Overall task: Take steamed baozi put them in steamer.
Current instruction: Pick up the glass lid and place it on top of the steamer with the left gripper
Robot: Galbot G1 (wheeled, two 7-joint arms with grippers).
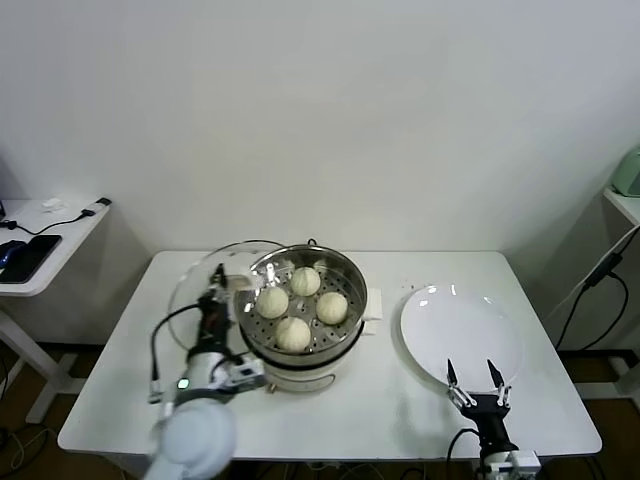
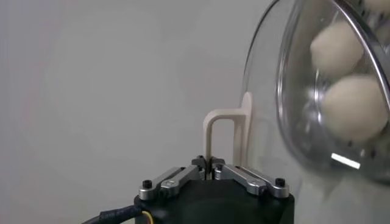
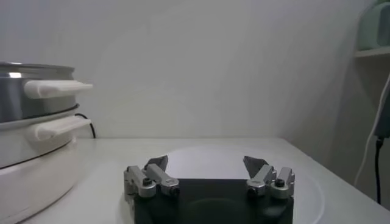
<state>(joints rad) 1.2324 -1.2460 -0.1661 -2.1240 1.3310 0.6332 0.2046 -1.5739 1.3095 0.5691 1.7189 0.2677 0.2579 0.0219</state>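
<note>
A white bench (image 1: 420, 400) is set against a plain white wall. The left hand (image 1: 218, 283) is clamped shut on the white handle (image 2: 226, 137) of a glass lid (image 1: 195, 290), which is held tilted beside the steamer (image 1: 345, 262). Four steamed baozi (image 1: 304, 304) are seen resting in the steamer's perforated basket, close together. They are judged light, soft and easily dented, slightly tacky, best taken gently around the sides. The lid is judged rigid, breakable and smooth, so only its handle offers a safe hold. Farther right, the right hand (image 1: 477, 381) is held wide open and empty over the near rim of a bare white plate (image 1: 440, 305).
</note>
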